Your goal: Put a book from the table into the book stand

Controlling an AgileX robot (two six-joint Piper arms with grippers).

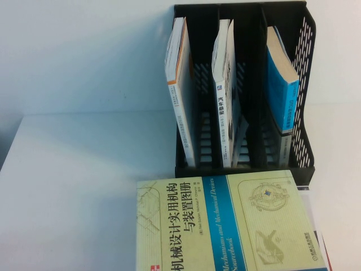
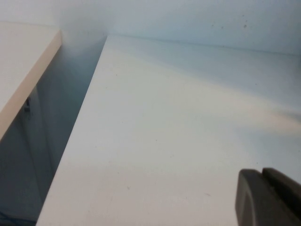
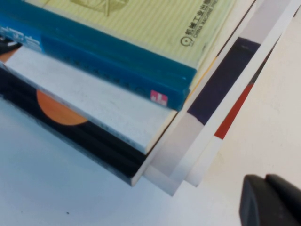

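Book [image 1: 282,93] — blue-grey paperback — seen upright, leaning, in right compartment of book stand [image 1: 307,68]; two white books in other slots; yellow-green book [image 1: 225,223] atop stack on table [image 1: 73,180]. Judged light, stiff, glossy cover perhaps slippery; best pinched at spine edge. Left gripper [image 2: 270,197] parked over bare table; right gripper [image 3: 273,200] beside stack — both shut, holding nothing.

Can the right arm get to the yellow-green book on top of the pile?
Probably yes. The right gripper hangs just beside the pile's corner, and the yellow-green book lies on top with nothing over it. The left gripper is over bare table.
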